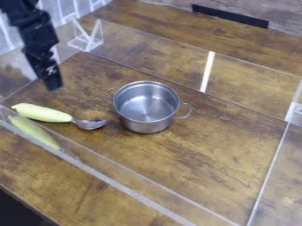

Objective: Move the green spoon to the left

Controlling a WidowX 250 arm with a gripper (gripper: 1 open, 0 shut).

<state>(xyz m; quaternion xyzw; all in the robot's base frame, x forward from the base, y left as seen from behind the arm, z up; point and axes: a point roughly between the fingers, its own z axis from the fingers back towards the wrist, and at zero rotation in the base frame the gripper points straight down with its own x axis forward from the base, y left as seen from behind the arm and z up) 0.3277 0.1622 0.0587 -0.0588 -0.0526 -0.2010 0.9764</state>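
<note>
Camera view showed the green spoon [48,114] lying on the brown wooden tabletop [200,168], toward the left side of the frame; its thick yellow-green handle pointed to the left edge, and its shiny metal bowl [90,124] lay at the right end, nearer the pot. The round steel pot [147,107] stood upright just to the right of that bowl, apart from it; it was uncovered, with its grey inside showing, and it had two small loop handles, one on the side toward the upper left and one on the right. The dark gripper [49,81] hung at the upper left, above and behind the spoon's handle as the camera saw it, apart from the spoon and holding nothing; it was blurred, and no gap showed between its fingers. A clear panel [88,172] ran slantwise across the lower left, in front of the spoon; a yellow-green reflection of the handle showed in it. A white strip [207,71] lay beyond the pot, toward the upper right.
</note>
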